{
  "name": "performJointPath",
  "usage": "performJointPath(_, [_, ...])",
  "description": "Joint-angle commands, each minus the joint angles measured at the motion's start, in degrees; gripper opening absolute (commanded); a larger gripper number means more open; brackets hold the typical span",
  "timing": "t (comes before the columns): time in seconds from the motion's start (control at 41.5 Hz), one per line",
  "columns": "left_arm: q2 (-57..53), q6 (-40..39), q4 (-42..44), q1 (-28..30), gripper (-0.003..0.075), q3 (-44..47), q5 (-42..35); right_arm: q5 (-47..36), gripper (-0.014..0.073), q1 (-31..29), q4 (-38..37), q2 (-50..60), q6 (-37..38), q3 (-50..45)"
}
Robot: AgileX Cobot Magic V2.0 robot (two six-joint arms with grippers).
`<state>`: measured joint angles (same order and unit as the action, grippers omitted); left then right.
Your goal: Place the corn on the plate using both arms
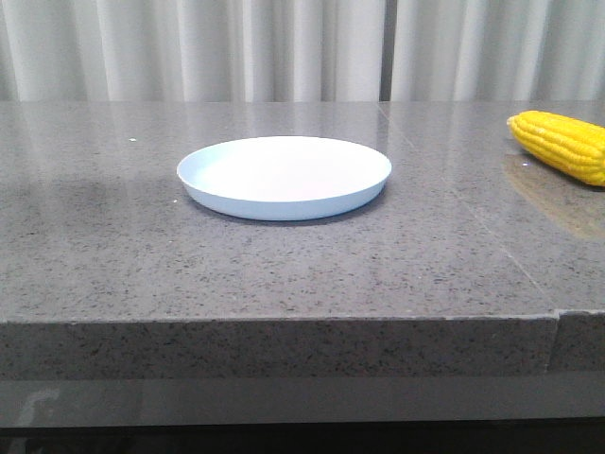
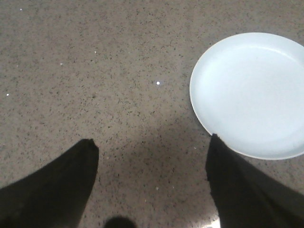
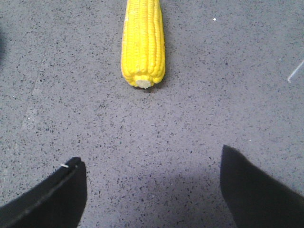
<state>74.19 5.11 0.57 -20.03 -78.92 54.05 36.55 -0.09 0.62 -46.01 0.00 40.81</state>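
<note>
The pale blue-white plate (image 1: 284, 177) sits empty on the grey stone table, near the middle. The yellow corn (image 1: 562, 144) lies on the table at the far right, partly cut off by the frame edge. Neither arm shows in the front view. In the left wrist view my left gripper (image 2: 153, 145) is open and empty above bare table, with the plate (image 2: 251, 92) just beyond its one finger. In the right wrist view my right gripper (image 3: 151, 159) is open and empty above the table. The corn (image 3: 143, 40) lies ahead of it, pale cut end towards the fingers, apart from them.
The table's front edge (image 1: 284, 322) runs across the front view, with a seam at its right end (image 1: 556, 322). Pale curtains (image 1: 236, 47) hang behind the table.
</note>
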Motion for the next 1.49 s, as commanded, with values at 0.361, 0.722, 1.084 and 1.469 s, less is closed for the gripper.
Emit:
performJointPath(0.361, [-26.94, -4.38, -0.23, -0.51, 0.0473, 21.54, -6.17, -3.68, 0.0601, -0.47, -0.62, -0.03, -0.45, 1.86])
performJointPath(0.722, [-40.57, -4.49, -2.28, -0.51, 0.0473, 29.36, -6.57, -3.68, 0.0601, -0.47, -0.62, -0.03, -0.45, 1.86])
performJointPath(1.084, [-41.1, -4.49, -2.28, -0.51, 0.0473, 29.36, -6.57, -3.75, 0.0601, -0.47, -0.62, -0.03, -0.45, 1.86])
performJointPath(1.469, [-41.1, -4.49, -2.28, -0.51, 0.0473, 29.36, -6.57, -4.01, 0.0601, -0.47, -0.62, -0.03, -0.45, 1.8])
